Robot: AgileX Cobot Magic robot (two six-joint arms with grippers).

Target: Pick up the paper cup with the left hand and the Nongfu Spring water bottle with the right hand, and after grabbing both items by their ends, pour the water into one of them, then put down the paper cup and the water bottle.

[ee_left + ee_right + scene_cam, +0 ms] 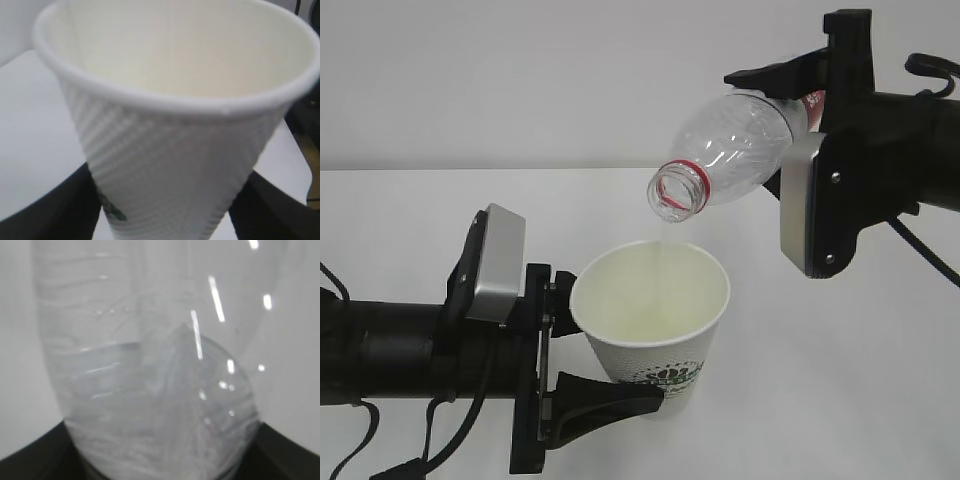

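Note:
The white paper cup [650, 315] with its green logo is held upright above the table, my left gripper [610, 345] shut on its lower part. In the left wrist view the cup [175, 150] fills the frame between the black fingers [50, 210]. The clear Nongfu Spring water bottle [735, 150] is tilted, its red-ringed open mouth pointing down-left just above the cup's rim. My right gripper [780, 130] is shut on its labelled body. A thin stream of water [664, 248] falls into the cup, whose inside looks faintly yellowish. Some water [150, 405] still lies inside the bottle.
A white table [840, 380] spreads under both arms, with a plain white wall behind it. Black cables [925, 250] hang from the right arm, and others trail from the left arm at the lower left.

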